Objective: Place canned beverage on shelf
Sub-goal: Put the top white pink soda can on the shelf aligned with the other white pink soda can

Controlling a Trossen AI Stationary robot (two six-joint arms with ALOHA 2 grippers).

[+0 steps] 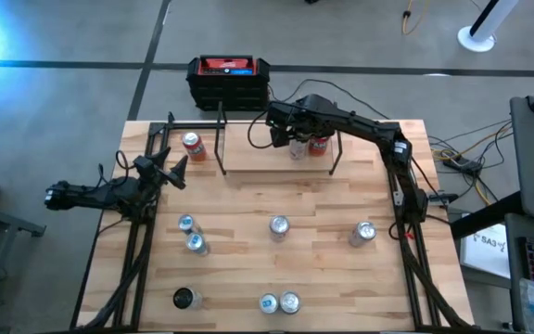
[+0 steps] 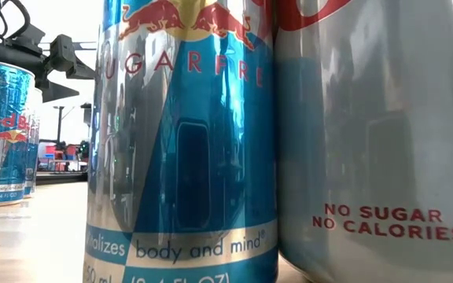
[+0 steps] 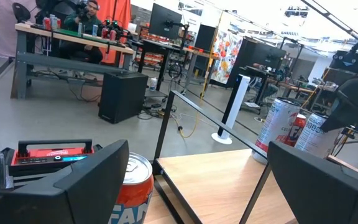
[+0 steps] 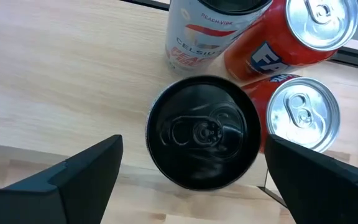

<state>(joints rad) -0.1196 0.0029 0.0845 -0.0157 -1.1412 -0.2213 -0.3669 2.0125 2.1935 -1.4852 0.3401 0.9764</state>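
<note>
In the right wrist view a can with a black top (image 4: 204,132) stands upright on the light wood board of the shelf (image 4: 67,68). My right gripper (image 4: 194,143) is open above it, pointing steeply down, with one finger on each side of the can and a gap at both. Close beside it stand a white can (image 4: 197,31), a red can (image 4: 291,31) and a silver-topped can (image 4: 303,112). In the high view my right gripper (image 1: 281,132) hangs over the shelf (image 1: 258,160). My left gripper (image 1: 176,172) waits open at the table's left.
An orange can (image 1: 192,144) stands by the shelf's left end, just ahead of my left gripper (image 3: 197,199). Several loose cans stand on the near half of the table (image 1: 278,225), two of them close to the low camera (image 2: 183,141). A black box with a red top (image 1: 228,79) sits beyond the far edge.
</note>
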